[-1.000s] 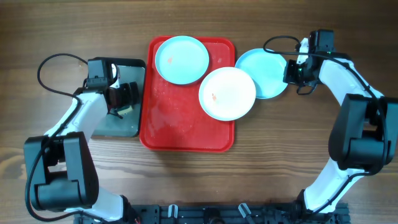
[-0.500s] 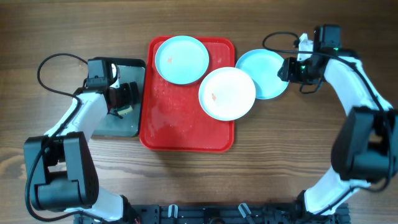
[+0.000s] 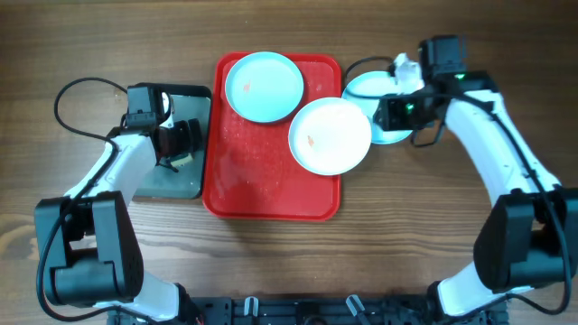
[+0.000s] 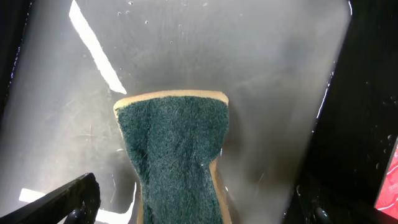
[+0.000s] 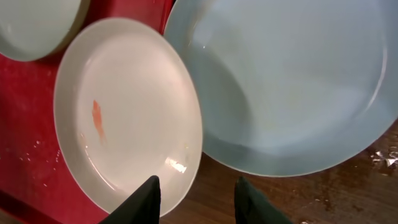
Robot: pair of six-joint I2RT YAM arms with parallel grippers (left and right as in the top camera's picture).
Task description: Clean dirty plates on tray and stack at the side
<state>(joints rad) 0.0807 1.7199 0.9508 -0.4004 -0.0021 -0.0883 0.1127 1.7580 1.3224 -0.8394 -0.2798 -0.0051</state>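
Off the tray at 3 o'clock, one blue plate looks clean; white plate and other blue plate need wiping. Left pincer, right pincer: open, empty.

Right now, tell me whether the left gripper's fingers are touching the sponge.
Apart. The left wrist view shows the green sponge lying on the grey tray between the fingers of the open left gripper, with bare tray showing on both sides.
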